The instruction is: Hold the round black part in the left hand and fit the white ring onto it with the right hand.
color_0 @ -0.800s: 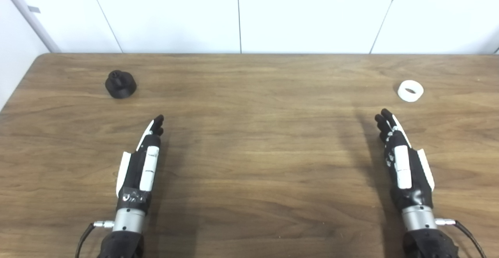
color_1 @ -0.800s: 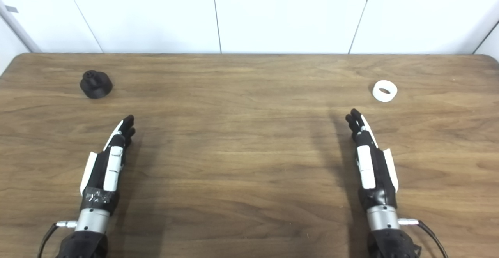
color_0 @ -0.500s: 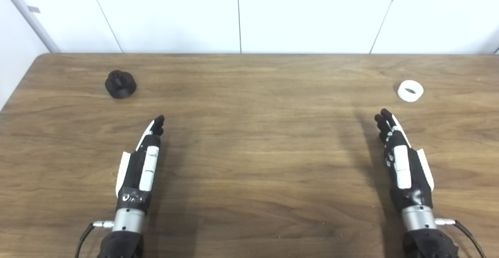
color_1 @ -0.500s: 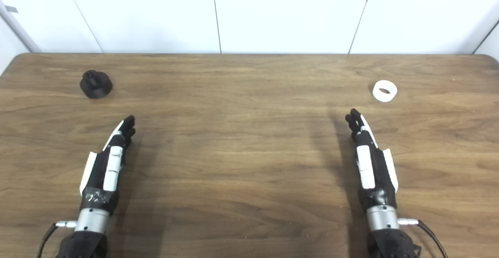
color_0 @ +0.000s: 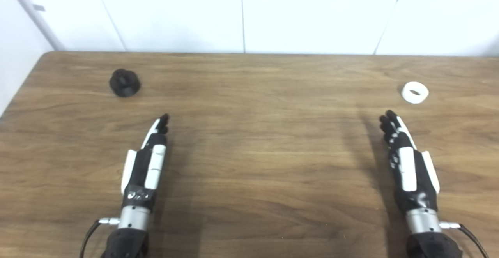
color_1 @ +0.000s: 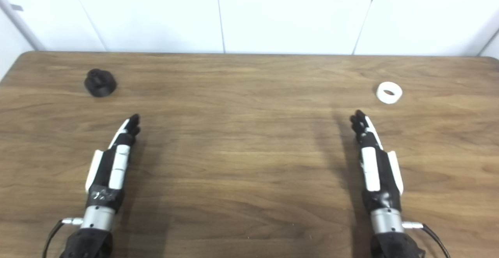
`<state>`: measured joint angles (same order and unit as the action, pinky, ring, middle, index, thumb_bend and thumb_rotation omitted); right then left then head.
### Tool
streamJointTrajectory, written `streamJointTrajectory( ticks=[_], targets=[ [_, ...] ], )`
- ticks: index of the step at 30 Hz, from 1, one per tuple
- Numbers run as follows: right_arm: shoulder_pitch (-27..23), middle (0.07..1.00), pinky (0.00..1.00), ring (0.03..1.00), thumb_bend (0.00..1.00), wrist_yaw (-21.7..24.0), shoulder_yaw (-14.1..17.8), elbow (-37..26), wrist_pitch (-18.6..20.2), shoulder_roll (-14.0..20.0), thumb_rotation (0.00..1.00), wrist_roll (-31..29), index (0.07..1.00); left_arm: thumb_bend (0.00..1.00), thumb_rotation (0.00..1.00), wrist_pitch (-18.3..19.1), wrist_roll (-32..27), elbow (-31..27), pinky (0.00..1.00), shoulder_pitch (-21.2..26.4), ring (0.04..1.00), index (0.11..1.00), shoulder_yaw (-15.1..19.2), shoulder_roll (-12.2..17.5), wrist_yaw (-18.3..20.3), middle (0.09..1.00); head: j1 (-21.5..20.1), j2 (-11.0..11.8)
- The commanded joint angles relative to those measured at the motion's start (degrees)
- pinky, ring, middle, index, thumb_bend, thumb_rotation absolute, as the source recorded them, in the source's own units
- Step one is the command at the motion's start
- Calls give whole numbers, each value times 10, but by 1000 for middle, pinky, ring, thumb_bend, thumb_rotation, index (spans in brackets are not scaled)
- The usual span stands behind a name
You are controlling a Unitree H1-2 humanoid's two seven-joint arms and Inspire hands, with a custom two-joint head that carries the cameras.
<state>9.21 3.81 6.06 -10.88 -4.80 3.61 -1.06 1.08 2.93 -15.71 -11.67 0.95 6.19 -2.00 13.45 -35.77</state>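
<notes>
Hands flat, parts untouched

Counted on the wooden table (color_0: 249, 94): one round black part (color_0: 124, 82), one white ring (color_0: 415, 92), two hands. Lay well apart, part toward the table's far left corner, ring toward its far right, both resting on the bare wood. Stretched forward over the table's near half, left hand (color_0: 147, 160) short of the black part and a little to its right, right hand (color_0: 407, 160) near the white ring, just short of it and slightly to its left. Held nothing in either hand. Showed fingers straight and extended, lying close side by side, seen edge-on; could not tell the thumbs' positions from these views.
</notes>
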Motion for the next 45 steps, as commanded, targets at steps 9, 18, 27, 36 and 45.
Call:
streamJointTrajectory(
  ticks=[9,18,27,36,45],
  targets=[
    [8,942,989,965,558,14,2,69,-75,42,1000,-19,961,617,969,-39,22,30,1000,-2,991,971,-20,-24,-13,988,42,37],
    [1,959,1000,995,544,22,0,94,-87,51,1000,-43,979,619,980,-60,32,60,1000,6,994,973,-30,-26,-26,988,68,61],
    [-1,972,1000,1000,491,29,-4,108,-105,54,1000,-58,992,636,994,-74,39,75,1000,8,998,976,-32,-26,-26,991,66,73],
    [-1,962,1000,999,486,27,2,127,-128,61,1000,-53,988,622,979,-85,38,84,1000,3,1000,982,-36,-30,-26,997,59,83],
    [-1,960,1000,1000,463,35,5,128,-125,66,1000,-70,980,600,773,-46,82,38,996,-8,991,990,-34,-33,-40,996,52,80]
  ],
)
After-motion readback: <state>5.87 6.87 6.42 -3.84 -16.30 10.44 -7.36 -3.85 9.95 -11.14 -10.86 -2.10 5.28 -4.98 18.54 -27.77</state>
